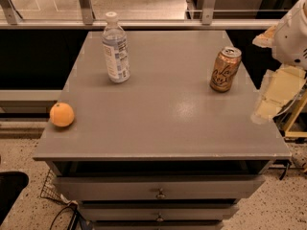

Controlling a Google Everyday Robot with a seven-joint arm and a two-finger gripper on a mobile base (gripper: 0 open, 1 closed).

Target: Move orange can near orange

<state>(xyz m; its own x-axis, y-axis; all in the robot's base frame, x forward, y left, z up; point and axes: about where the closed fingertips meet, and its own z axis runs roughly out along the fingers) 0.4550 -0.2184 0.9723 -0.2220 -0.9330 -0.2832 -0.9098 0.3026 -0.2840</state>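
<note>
orange can [225, 69] stands upright on the grey tabletop [163, 119], near the right edge, toward the far-right corner. silver top up, dark script facing the cam. orange [62, 114] sits at the left edge, closer to the near-left corner, right by the rim. can & orange well apart, w/ most of the top's width between them. clear plastic bottle [115, 48] w/ white cap & label stands upright near the far edge, left of centre, apart from both. gripper [274, 95] is a pale cream shape just off the right edge, toward the near-right corner, under the white arm [293, 32]. it's near the can but apart from it. open or closed: can't tell. drawers [158, 188] w/ small knobs sit below the front edge.
</note>
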